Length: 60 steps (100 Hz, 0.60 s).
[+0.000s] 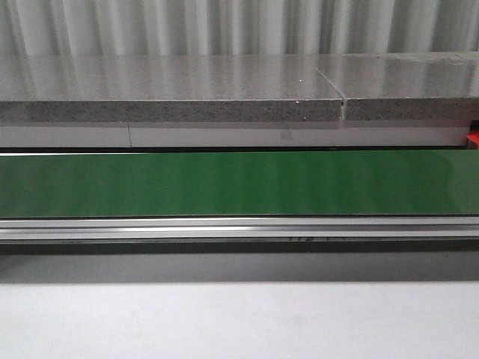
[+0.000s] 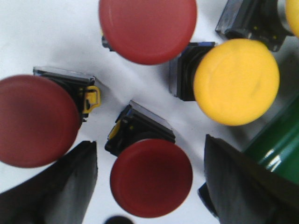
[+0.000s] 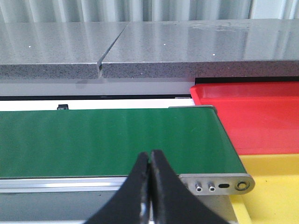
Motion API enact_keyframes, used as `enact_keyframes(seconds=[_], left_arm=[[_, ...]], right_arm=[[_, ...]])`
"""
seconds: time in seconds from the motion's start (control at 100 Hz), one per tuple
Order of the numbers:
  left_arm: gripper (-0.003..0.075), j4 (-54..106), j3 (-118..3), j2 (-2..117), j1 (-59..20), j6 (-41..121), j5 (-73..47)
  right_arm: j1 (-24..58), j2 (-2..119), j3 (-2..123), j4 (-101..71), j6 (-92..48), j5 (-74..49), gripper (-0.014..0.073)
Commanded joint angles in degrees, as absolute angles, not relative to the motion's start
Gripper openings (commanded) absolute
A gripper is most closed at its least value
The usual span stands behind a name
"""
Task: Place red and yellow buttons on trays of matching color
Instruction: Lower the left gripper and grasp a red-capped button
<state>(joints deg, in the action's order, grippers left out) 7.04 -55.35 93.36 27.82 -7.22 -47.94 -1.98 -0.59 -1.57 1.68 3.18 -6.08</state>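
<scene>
In the left wrist view my left gripper (image 2: 150,179) is open, its two dark fingers standing on either side of a red button (image 2: 151,178) with a black base, not touching it. Two more red buttons (image 2: 147,28) (image 2: 35,120) and two yellow buttons (image 2: 236,81) lie around it on a white surface. In the right wrist view my right gripper (image 3: 150,161) is shut with nothing in it, hanging over the near rail of the green belt (image 3: 107,140). Past the belt's end sit the red tray (image 3: 252,114) and the yellow tray (image 3: 275,186). Neither gripper shows in the front view.
The green conveyor belt (image 1: 239,183) crosses the front view with an aluminium rail (image 1: 239,228) along its near side. Behind it runs a grey speckled counter (image 1: 172,90). A green edge (image 2: 275,144) shows beside the buttons in the left wrist view.
</scene>
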Motion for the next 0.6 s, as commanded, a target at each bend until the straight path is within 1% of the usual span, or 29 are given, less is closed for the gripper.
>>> enact_keyframes(seconds=[0.0,0.05,0.12,0.24,0.38,0.48,0.59], left_arm=[[0.0468,7.87,-57.11,92.04,27.79,-7.75,-46.86],[0.0454,7.87,-57.11,92.04,27.79,-7.75,-46.48],[0.0408,7.87,-57.11,92.04,27.79,-7.75,-46.07],[0.0299,7.87,-57.11,92.04,27.79,-7.75,-45.53],[0.0204,7.87,-57.11,91.93,27.79,-7.75,-45.53],[0.0167,7.87,-57.11,90.48,27.56,-7.75,-45.76],[0.0154,7.87,-57.11,87.61,27.43,-6.14,-47.85]], right_arm=[[-2.11,-1.21,-0.74,2.48,2.62,-1.81,-0.0067],[-2.11,-1.21,-0.74,2.48,2.62,-1.81,-0.0067],[-2.11,-1.21,-0.74,2.48,2.62,-1.81,-0.0067],[-2.11,-1.21,-0.74,2.48,2.62,-1.81,-0.0067],[-2.11,-1.21,-0.74,2.48,2.62,-1.81,-0.0067],[-2.11,-1.21,-0.74,2.48,2.62,-1.81,-0.0067],[-2.11,-1.21,-0.74,2.48,2.62,-1.81,-0.0067]])
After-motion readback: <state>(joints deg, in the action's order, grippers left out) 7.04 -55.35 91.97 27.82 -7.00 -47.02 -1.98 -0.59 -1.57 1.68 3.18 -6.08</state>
